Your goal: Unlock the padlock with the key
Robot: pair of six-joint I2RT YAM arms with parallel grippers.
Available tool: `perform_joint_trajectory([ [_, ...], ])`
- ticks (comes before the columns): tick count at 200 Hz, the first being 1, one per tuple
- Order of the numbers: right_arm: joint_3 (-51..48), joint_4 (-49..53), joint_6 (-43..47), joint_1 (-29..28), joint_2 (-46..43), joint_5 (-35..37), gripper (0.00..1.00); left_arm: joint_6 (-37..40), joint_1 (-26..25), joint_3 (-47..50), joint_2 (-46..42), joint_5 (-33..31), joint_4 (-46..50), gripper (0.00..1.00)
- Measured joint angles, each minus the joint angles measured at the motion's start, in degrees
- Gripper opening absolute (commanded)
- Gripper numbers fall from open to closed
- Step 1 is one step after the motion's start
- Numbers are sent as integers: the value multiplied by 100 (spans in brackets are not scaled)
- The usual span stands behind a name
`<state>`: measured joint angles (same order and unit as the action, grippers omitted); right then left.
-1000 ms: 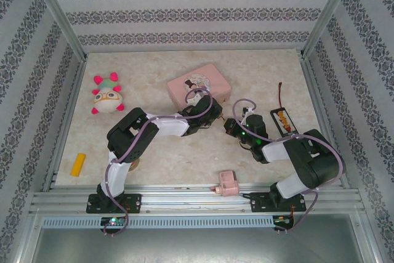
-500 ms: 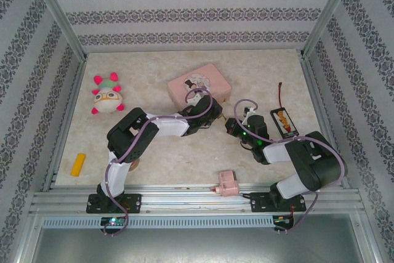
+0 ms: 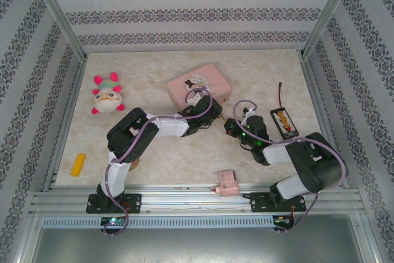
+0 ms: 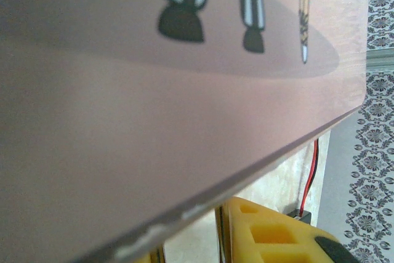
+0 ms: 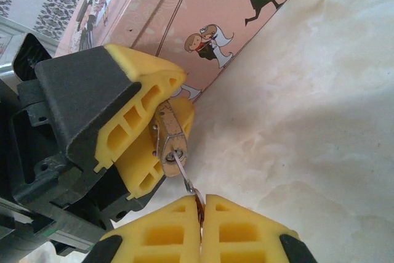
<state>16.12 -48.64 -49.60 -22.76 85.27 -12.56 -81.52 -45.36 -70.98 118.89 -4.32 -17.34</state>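
At the middle of the table (image 3: 154, 152), at 6 o'clock from the pink tin box (image 3: 200, 84), the two arms meet. On the left is the left gripper (image 3: 213, 117). Its jaws are clamped on the padlock (image 5: 166, 137), with the yellow fingers (image 5: 138, 100) pressing on its flat sides. The padlock sits right next to the side of the box. Its keyhole end points to 5 o'clock in the right wrist view. The loop on top is hidden between the fingers.

Next comes the key (image 5: 182, 167). It is thin and silver, and its tip is at the keyhole. I cannot tell how far in it goes.

On the right is the right gripper (image 5: 202, 204). Its jaws are squeezed together on the wide end of the key.

The padlock looks tiny, hard and light. I think its smooth metal could slip or spin when the key turns. Holding its flat sides tight is best, with the keyhole and the loop left free. The key looks thin enough to bend, so it should be held at its wide end and turned gently.
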Motion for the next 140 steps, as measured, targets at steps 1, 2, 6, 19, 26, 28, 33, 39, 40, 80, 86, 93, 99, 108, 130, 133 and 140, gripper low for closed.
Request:
perform_joint_trajectory([
  [1,0,0,-2,0,2,0,0,0,0,0,0,0,0,7],
  [2,0,0,0,0,7,0,0,0,0,0,0,0,0,7],
  [6,7,-2,0,0,20,-4,0,0,0,0,0,0,-2,7],
  [19,35,-2,0,0,63,-28,0,0,0,4,0,0,-4,6],
  [26,55,0,0,-2,79,-39,0,0,0,4,0,0,-7,7],
  [28,59,2,0,-2,83,-42,0,0,0,4,0,0,-7,7],
  [33,70,2,-2,-15,92,-42,0,0,0,4,0,0,-9,7],
  [39,81,4,0,-26,98,-39,0,0,0,4,0,0,-9,6],
  [40,83,4,0,-26,103,-42,0,0,0,4,0,0,-9,7],
  [80,129,13,0,-26,149,-42,0,0,0,4,0,0,-11,7],
  [86,138,15,0,-26,153,-42,0,0,0,4,0,0,-11,6],
  [93,140,17,0,-26,153,-42,0,0,0,4,0,0,-11,6],
  [99,140,17,0,-28,155,-42,0,0,0,4,0,0,-11,6],
  [108,140,17,0,-26,157,-42,0,0,0,4,0,0,-11,6],
  [130,164,44,-4,-26,168,-61,0,0,0,4,0,0,-11,6],
  [133,181,48,-4,-26,173,-63,0,0,0,4,0,2,-11,6],
  [140,245,59,-4,-24,210,-87,0,0,0,4,0,2,-11,6],
])
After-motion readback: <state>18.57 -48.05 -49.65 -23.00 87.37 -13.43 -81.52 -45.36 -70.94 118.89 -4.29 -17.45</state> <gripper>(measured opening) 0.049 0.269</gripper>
